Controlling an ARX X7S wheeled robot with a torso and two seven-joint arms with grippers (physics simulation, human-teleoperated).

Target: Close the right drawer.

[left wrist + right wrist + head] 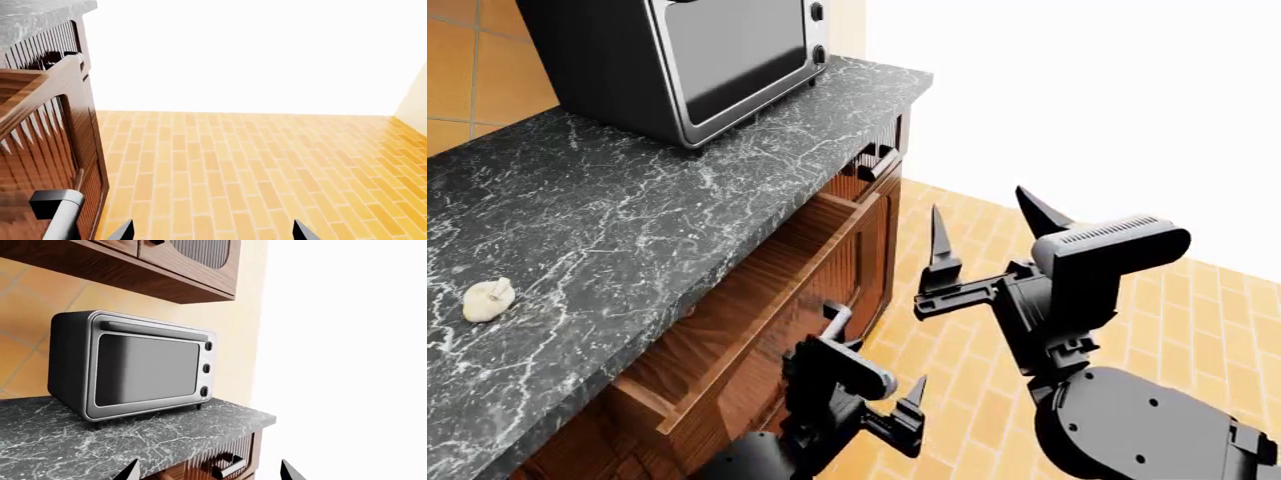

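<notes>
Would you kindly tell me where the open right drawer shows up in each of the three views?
Head view: the right drawer juts out under the counter, lower centre-left.
Left wrist view: its wooden side fills the left edge.
Right wrist view: only a sliver at the bottom edge.
Shared landmark: the dark marble counter.

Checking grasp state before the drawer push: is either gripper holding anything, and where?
Nothing is held. The left gripper and right gripper are both open with empty gaps between the fingers; the right drawer stands open, untouched.
</notes>
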